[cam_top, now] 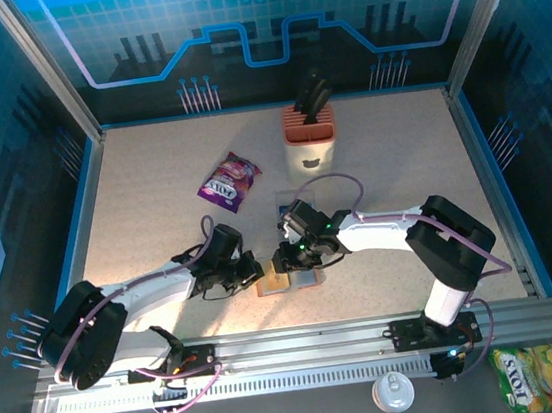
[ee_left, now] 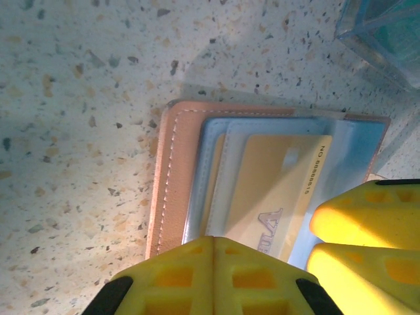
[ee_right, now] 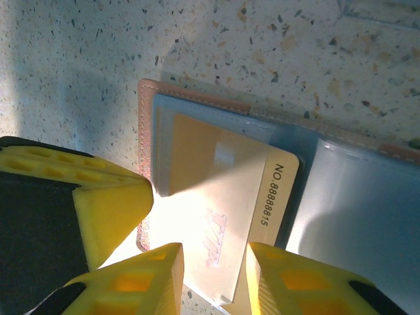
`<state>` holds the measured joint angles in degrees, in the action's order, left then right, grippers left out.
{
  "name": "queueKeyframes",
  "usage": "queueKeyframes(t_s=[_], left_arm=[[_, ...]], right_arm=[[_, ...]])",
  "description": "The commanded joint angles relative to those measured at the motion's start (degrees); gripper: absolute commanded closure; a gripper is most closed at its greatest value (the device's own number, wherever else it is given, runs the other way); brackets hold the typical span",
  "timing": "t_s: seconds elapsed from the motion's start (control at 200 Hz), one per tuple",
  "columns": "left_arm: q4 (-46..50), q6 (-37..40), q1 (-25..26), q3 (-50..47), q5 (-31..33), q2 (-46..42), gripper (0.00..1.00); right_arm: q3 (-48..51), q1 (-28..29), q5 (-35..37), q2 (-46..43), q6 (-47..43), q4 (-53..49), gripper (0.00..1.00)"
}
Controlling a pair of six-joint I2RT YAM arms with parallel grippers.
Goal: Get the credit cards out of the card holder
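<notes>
The card holder (cam_top: 287, 283) lies open on the table between the two arms, brown rim and grey-blue pockets up (ee_left: 177, 177). A tan-gold credit card (ee_right: 223, 197) printed with a number sticks partway out of the left pocket (ee_left: 275, 190). My right gripper (ee_right: 215, 251) hangs over that card's outer end, jaws apart, the card flat beneath and between them. My left gripper (ee_left: 213, 241) is shut, its tip over the holder's rim beside the same pocket. In the top view the left gripper (cam_top: 252, 270) and right gripper (cam_top: 291, 260) nearly meet above the holder.
A purple snack packet (cam_top: 230, 182) lies behind the left arm. A cream-and-orange knife block (cam_top: 308, 122) stands at the back. A clear plastic sleeve (ee_left: 387, 33) with teal inside sits just beyond the holder. A cup lid (cam_top: 392, 391) and a yellow-green packet (cam_top: 536, 376) lie below the rail.
</notes>
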<state>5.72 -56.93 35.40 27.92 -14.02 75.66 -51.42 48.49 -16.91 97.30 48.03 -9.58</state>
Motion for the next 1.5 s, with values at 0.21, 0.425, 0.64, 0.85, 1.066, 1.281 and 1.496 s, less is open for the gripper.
queueKeyframes(t_s=[0.21, 0.425, 0.64, 0.85, 1.066, 1.281, 1.496], left_arm=[[0.56, 0.32, -0.27, 1.44, -2.1, 0.09, 0.93], [-2.71, 0.65, -0.27, 0.95, -4.16, 2.0, 0.92], [1.64, 2.1, -0.32, 1.59, -1.94, 3.71, 0.93], [2.0, 2.17, -0.32, 0.74, -1.19, 3.42, 0.93], [1.67, 2.17, -0.24, 0.73, -1.18, 3.78, 0.93], [1.59, 2.43, -0.25, 1.08, -1.67, 4.32, 0.93], [1.65, 2.6, -0.2, 1.26, -1.62, 4.43, 0.93]], right_arm=[[0.71, 0.9, -0.39, 0.16, 0.83, 0.25, 0.68], [0.71, 0.88, -0.71, 0.78, 0.86, 0.57, 0.68], [0.7, 0.89, -0.98, 1.64, 1.19, 1.52, 0.68], [3.09, 0.9, -1.92, 2.61, 1.83, 3.6, 0.68], [4.14, 0.91, -2.95, 3.12, 2.66, 6.18, 0.72], [4.92, 0.99, -4.89, 2.47, 3.23, 9.94, 0.78], [4.08, 1.06, -6.08, 3.38, 3.32, 10.5, 0.77]])
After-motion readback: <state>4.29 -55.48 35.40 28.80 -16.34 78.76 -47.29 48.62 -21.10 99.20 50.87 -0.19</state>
